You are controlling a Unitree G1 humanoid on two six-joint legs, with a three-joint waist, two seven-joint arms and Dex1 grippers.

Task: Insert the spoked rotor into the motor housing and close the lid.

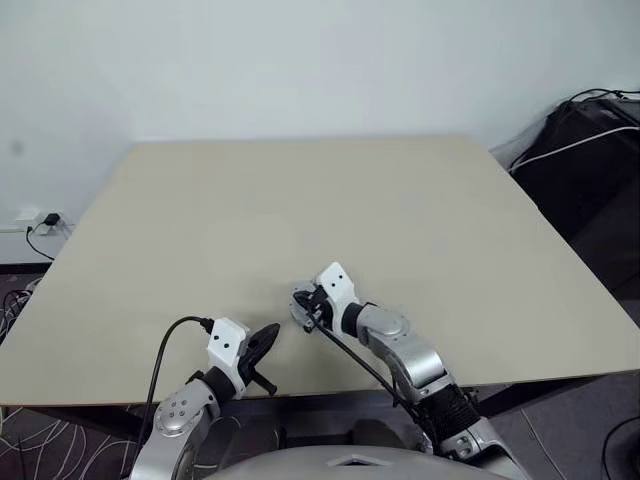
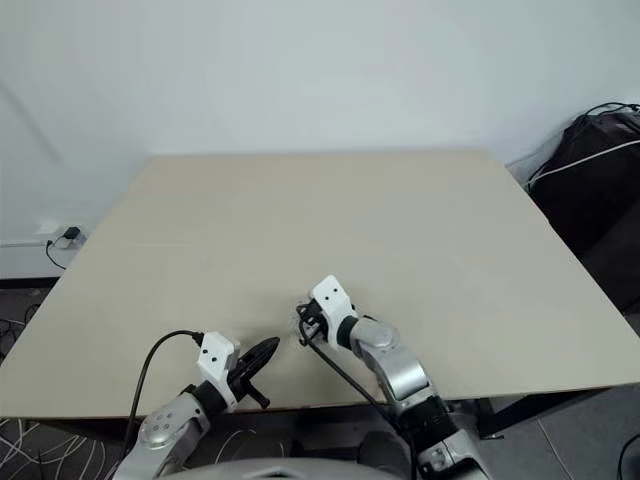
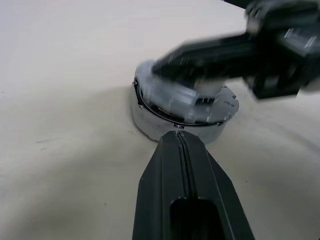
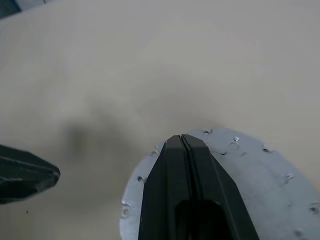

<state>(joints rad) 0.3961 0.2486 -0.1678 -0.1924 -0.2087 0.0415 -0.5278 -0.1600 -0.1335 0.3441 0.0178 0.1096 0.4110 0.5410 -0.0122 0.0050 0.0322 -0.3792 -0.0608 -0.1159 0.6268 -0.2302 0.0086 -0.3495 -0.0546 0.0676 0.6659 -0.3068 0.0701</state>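
The motor housing (image 3: pixel 150 125), a small round silver casing, stands on the table near its front edge. On top of it lies the lid (image 4: pixel 270 175), a dull grey disc that looks slightly askew on the rim. My right gripper (image 1: pixel 300 308) is shut with nothing between its fingers, which lie across the top of the lid. My left gripper (image 1: pixel 268 340) is shut too and holds nothing. Its tip (image 3: pixel 177 134) points at the side of the housing, close to it. The spoked rotor is hidden.
The beige table (image 1: pixel 300 200) stretches bare behind and beside the housing. The front edge (image 1: pixel 120 395) runs just below the grippers. A dark bag with a white cable (image 1: pixel 590 140) sits off the table at the back right.
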